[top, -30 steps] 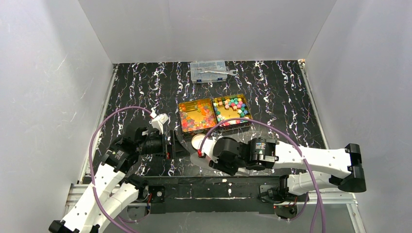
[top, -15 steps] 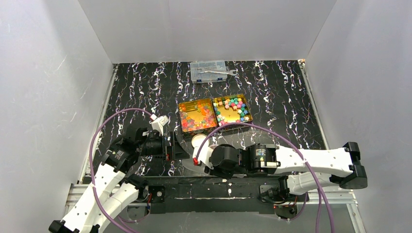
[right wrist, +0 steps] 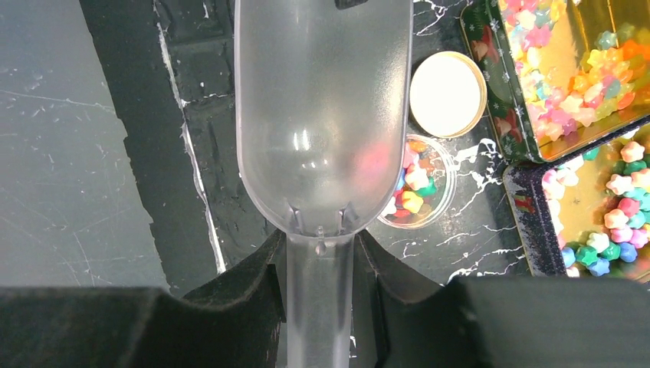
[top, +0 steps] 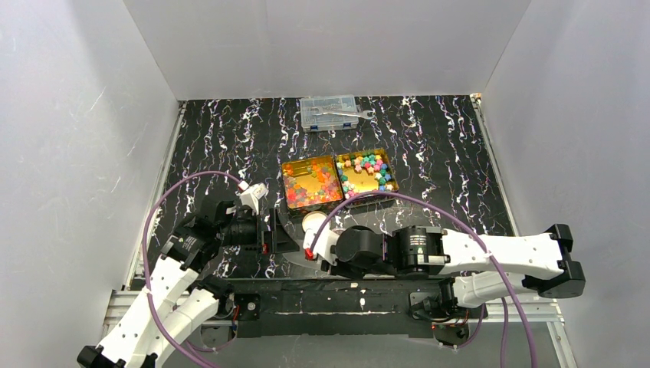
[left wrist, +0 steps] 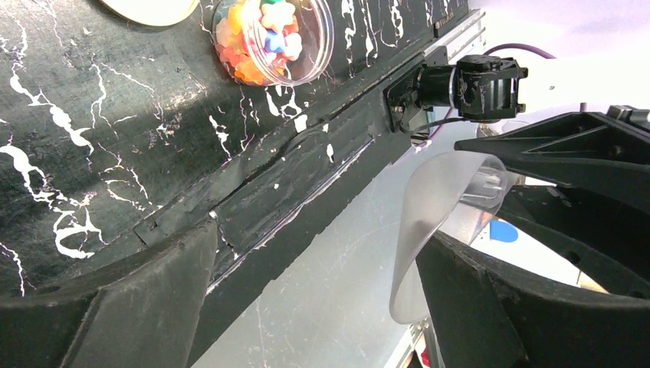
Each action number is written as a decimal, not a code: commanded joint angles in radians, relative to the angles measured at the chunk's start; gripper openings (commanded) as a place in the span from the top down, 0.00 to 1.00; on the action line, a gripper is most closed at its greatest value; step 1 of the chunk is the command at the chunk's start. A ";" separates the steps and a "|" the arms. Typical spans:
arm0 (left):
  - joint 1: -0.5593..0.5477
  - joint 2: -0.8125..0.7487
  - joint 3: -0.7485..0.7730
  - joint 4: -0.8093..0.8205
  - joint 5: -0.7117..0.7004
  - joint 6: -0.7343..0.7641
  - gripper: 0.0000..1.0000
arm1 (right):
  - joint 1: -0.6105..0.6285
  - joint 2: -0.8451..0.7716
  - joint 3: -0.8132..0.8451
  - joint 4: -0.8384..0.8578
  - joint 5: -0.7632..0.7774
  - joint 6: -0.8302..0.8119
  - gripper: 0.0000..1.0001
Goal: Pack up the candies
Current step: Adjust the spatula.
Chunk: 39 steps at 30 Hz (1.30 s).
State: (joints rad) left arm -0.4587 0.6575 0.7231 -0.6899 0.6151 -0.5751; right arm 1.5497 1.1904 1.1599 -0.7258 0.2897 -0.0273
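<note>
The right gripper is clamped on the clear scoop's handle, which its wrist camera shows. Just past the scoop's bowl, a small round dish holds candies. More fill two gold tins beyond. The left gripper gapes wide, empty.

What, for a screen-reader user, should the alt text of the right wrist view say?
The right gripper holds a clear, seemingly empty scoop by its handle above the near edge of the table. Partly behind the scoop sits a small clear dish of mixed candies, a cream lid beside it; two gold tins of candies lie at right.
</note>
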 commanded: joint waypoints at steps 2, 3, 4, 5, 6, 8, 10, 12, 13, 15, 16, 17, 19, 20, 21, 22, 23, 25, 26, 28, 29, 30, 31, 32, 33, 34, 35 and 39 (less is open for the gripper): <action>-0.003 0.009 0.010 -0.024 0.017 0.026 0.01 | 0.007 -0.086 0.055 0.085 0.026 -0.018 0.99; -0.003 0.011 0.007 -0.023 0.015 0.027 0.01 | 0.007 -0.098 0.052 0.096 0.030 -0.019 0.99; -0.004 0.014 0.006 -0.023 0.015 0.029 0.01 | 0.007 -0.111 0.047 0.111 0.034 -0.020 0.99; -0.004 0.015 0.004 -0.021 0.015 0.030 0.04 | 0.007 -0.126 0.043 0.124 0.035 -0.021 0.99; -0.003 0.017 0.003 -0.020 0.015 0.030 0.04 | 0.007 -0.138 0.039 0.138 0.035 -0.022 0.99; -0.003 0.019 -0.002 -0.013 0.016 0.029 0.04 | 0.007 -0.166 0.030 0.172 0.031 -0.022 0.99; -0.003 0.023 -0.004 -0.008 0.019 0.029 0.05 | 0.007 -0.195 0.015 0.215 0.022 -0.022 0.99; -0.004 0.026 -0.006 -0.002 0.022 0.028 0.05 | 0.007 -0.217 -0.003 0.252 0.012 -0.023 0.99; -0.003 0.028 -0.007 0.001 0.025 0.027 0.05 | 0.007 -0.222 -0.007 0.262 0.009 -0.024 0.99; -0.003 0.032 -0.005 0.007 0.030 0.026 0.05 | 0.007 -0.223 -0.009 0.267 0.011 -0.025 0.99; -0.003 0.034 -0.004 0.010 0.033 0.025 0.05 | 0.007 -0.222 -0.008 0.264 0.013 -0.024 0.99; -0.003 0.034 -0.002 0.013 0.035 0.024 0.05 | 0.007 -0.218 -0.007 0.258 0.017 -0.025 0.99; -0.003 0.039 0.009 0.021 0.049 0.024 0.04 | 0.007 -0.208 -0.003 0.232 0.042 -0.021 0.99; -0.003 0.043 0.020 0.024 0.058 0.024 0.03 | 0.007 -0.204 -0.003 0.221 0.057 -0.019 0.99; -0.003 0.047 0.033 0.025 0.063 0.026 0.02 | 0.007 -0.201 -0.004 0.214 0.070 -0.016 0.99; -0.003 0.053 0.047 0.026 0.066 0.026 0.02 | 0.007 -0.200 -0.006 0.209 0.076 -0.010 0.99; -0.003 0.059 0.061 0.026 0.067 0.028 0.02 | 0.007 -0.198 -0.008 0.204 0.084 -0.005 0.99; -0.003 0.073 0.091 0.026 0.067 0.034 0.02 | 0.007 -0.195 -0.006 0.184 0.113 0.015 0.99; -0.003 0.079 0.106 0.026 0.066 0.036 0.02 | 0.007 -0.193 -0.004 0.174 0.122 0.019 0.99; -0.003 0.092 0.139 0.027 0.060 0.038 0.02 | 0.007 -0.188 -0.002 0.156 0.129 0.020 0.99; -0.003 0.099 0.151 0.027 0.054 0.038 0.02 | 0.007 -0.186 -0.001 0.147 0.134 0.042 0.99; -0.003 0.105 0.165 0.027 0.046 0.039 0.02 | 0.007 -0.182 0.001 0.138 0.144 0.051 0.99; -0.003 0.108 0.179 0.027 0.035 0.040 0.02 | 0.007 -0.177 0.002 0.125 0.155 0.056 0.99; -0.004 0.111 0.192 0.026 0.021 0.040 0.02 | 0.007 -0.171 0.005 0.111 0.175 0.063 0.99; -0.003 0.114 0.205 0.024 0.005 0.042 0.02 | 0.006 -0.166 0.006 0.099 0.195 0.072 0.99; -0.003 0.115 0.217 0.018 -0.012 0.047 0.02 | 0.006 -0.163 0.006 0.089 0.209 0.076 0.99; -0.004 0.117 0.232 0.008 -0.038 0.053 0.02 | 0.006 -0.160 0.006 0.083 0.223 0.081 0.99; -0.003 0.119 0.281 -0.039 -0.126 0.083 0.02 | 0.003 -0.142 0.017 0.045 0.284 0.098 0.99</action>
State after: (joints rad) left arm -0.4614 0.7773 0.9432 -0.6693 0.5812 -0.5358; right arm 1.5517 1.0374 1.1229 -0.6575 0.4751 0.0345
